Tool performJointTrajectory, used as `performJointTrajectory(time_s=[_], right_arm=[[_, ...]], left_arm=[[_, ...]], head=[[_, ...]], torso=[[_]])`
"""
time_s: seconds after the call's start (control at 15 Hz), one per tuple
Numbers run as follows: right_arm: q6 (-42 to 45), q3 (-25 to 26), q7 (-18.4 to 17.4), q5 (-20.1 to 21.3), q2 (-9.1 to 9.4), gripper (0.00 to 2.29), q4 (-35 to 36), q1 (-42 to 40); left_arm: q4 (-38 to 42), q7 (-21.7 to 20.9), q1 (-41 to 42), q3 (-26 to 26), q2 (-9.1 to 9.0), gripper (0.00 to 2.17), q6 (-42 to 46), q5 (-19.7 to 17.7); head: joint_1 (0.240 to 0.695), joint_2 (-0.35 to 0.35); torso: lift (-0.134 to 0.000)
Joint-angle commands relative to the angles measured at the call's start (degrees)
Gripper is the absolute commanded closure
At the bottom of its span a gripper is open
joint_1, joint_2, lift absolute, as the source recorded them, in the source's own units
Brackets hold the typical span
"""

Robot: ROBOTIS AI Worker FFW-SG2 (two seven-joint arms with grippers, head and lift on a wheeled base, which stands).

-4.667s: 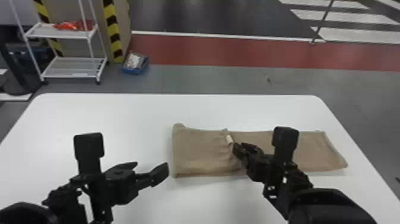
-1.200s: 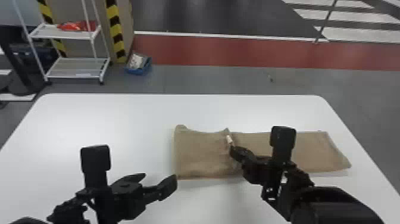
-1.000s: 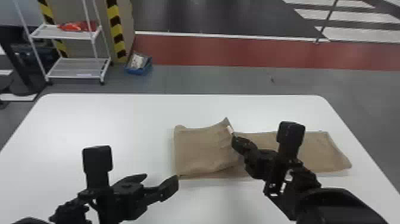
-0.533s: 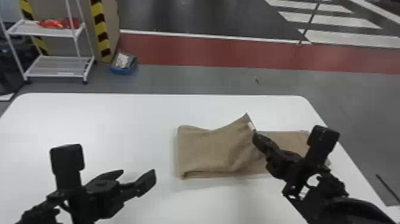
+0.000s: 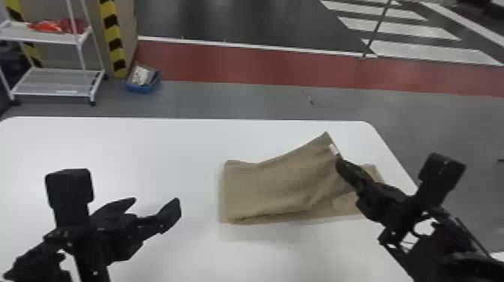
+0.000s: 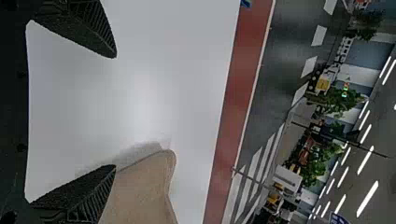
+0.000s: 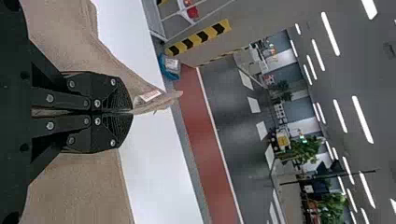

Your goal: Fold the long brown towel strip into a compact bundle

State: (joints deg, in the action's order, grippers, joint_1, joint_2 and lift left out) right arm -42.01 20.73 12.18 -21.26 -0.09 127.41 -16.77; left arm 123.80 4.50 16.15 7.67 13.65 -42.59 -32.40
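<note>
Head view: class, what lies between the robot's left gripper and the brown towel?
White tabletop alone lies between the left gripper and the near edge of the brown towel, as the head view shows.

A white desk [image 5: 150, 142] is spreading below the jaws; a red floor band [image 5: 240, 65] is running beyond them. Past the left jaws, a white rack [image 5: 56, 80] is standing, and ceiling lights [image 7: 362, 119] are glowing above.

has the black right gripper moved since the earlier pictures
Yes, rightward: the black right gripper is now closer to the right edge of the white table.
</note>
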Motion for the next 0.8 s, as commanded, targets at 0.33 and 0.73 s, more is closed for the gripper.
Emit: performJointTrajectory(time_s=[0.33,0.73], right_arm=[[1.62,5.38,4.08,-0.19,-0.44,1.11,-14.38,4.91],[1.44,11.27,6.02,-4.05,-2.20,1.11,-12.36,6.05]], left_arm=[[-1.28,-0.37,-0.24,0.42,-0.03,0.03,0.97,0.67],[-1.72,-0.20,-0.33,0.16,0.06,0.03,0.79,0.85]], head=[[0.695,-0.290],[0.695,-0.291]], torso=[[-0.125],[-0.125]])
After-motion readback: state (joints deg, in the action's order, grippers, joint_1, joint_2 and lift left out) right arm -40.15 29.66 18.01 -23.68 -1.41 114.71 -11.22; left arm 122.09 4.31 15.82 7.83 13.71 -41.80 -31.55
